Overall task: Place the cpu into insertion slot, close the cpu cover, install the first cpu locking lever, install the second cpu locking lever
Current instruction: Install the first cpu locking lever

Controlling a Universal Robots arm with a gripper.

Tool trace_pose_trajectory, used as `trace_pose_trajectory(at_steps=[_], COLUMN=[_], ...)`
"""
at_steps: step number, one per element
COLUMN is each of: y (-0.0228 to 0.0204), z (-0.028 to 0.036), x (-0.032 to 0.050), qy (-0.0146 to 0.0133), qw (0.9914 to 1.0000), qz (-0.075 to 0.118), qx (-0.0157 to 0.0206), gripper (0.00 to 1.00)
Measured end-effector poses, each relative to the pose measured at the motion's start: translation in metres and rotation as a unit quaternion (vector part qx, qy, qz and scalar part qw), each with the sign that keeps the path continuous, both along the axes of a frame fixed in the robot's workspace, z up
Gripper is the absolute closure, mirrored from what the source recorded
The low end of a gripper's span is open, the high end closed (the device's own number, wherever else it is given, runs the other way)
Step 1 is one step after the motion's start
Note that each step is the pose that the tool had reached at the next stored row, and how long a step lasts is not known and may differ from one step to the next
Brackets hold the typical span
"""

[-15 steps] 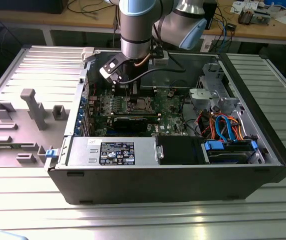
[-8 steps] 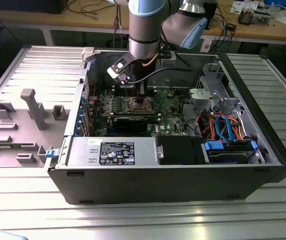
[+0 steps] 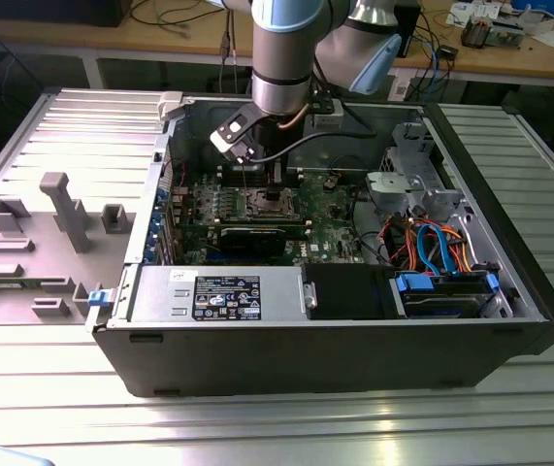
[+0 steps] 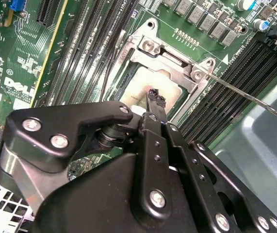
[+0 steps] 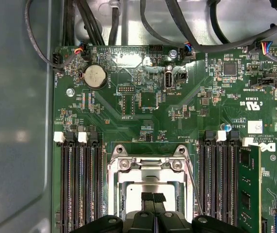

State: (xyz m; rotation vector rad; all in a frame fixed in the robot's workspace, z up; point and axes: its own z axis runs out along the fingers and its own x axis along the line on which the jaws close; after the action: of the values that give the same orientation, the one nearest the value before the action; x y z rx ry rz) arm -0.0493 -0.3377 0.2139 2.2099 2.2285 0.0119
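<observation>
Claw: black linkage gripper (image 5: 153,197), also in second wrist view (image 4: 154,94) and exterior view (image 3: 275,192). Tips are drawn together with only a hairline gap. Nothing is gripped, and the tips sit low over the chip.
Chip: the cpu (image 5: 131,194), a flat square with a silvery-grey top, lies directly under the claw tips (image 4: 142,82). It is seated in the socket.
Socket: the insertion slot (image 4: 123,77), a square with a dark inner edge and silver rim, surrounds the chip below the claw.
Frame: the cpu cover (image 5: 150,165), a thin silver metal frame with a big window, looks to lie down around the chip. Its screwed bar is just past the claw tips (image 4: 170,58).
Lever 1: a thin bare steel rod (image 4: 240,94) starts beside the claw at the frame corner. It sticks out free over the mem slots, not latched (image 5: 192,187).
Lever 2: a second thin wire rod (image 4: 110,63) runs along the opposite side of the frame. Whether it is latched, can't tell.
Mem slots: long black narrow slots (image 5: 80,179) run in banks on either side of the claw.
Board: the green motherboard (image 5: 143,107) spreads beyond the claw, with a round silver coin cell (image 5: 94,76) farther off.
Case: the black open PC tower (image 3: 354,359) is all round the arm.
PSU: a grey box with a label (image 3: 218,291) sits well away from the claw.
Cables: an orange/blue bundle (image 3: 432,243) also lies well away.
</observation>
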Motion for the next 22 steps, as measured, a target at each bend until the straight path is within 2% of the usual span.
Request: trace_pose_trajectory(at_steps=[7, 11, 13, 17, 18, 22], y=[0.0, 0.0, 0.0, 0.0, 0.0, 0.0], z=[0.0001, 0.0073, 0.0178, 0.0324, 0.0381, 0.0497], x=[0.0002, 0.0002, 0.0002, 0.0002, 0.0002, 0.0002], qy=[0.0, 0.0, 0.0, 0.0, 0.0, 0.0], qw=[1.0, 1.0, 1.0, 1.0, 1.0, 1.0], qz=[0.0, 0.0, 0.0, 0.0, 0.0, 0.0], qx=[0.0, 0.0, 0.0001, 0.0, 0.0, 0.0], gripper=[0.89, 0.89, 0.89, 0.89, 0.89, 0.89])
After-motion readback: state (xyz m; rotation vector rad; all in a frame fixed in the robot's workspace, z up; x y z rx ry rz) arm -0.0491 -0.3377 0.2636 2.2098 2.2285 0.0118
